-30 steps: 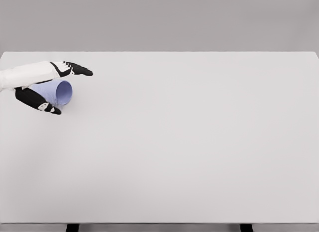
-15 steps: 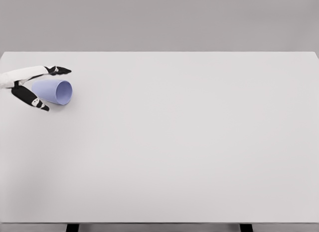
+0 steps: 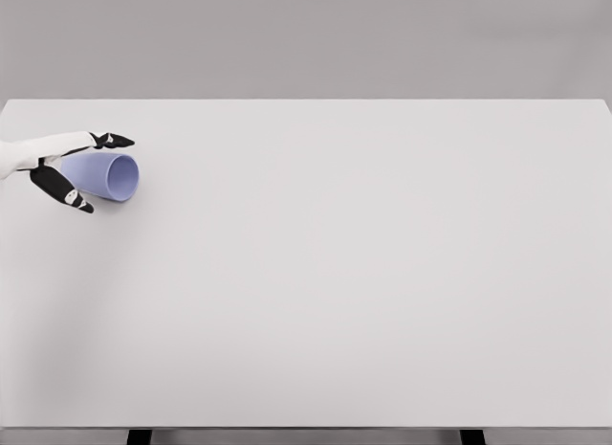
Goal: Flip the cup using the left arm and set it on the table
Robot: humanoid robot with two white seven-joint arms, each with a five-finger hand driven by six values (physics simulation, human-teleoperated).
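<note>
Cup (image 3: 103,176) lies on its side near the table's (image 3: 363,292) far left edge, mouth facing right. Left hand (image 3: 59,163) brackets its base with fingers spread, not gripping; it should close firmly before lifting.

We see the left hand (image 3: 59,164) only in part: its arm is cut off by the picture's left edge, and most of the palm sits behind the cup (image 3: 103,176). The cup's closed end is hidden by the fingers (image 3: 63,189), so we cannot tell whether they touch it. The table (image 3: 363,273) runs off both sides, and only two dark leg stubs show at the bottom edge.
</note>
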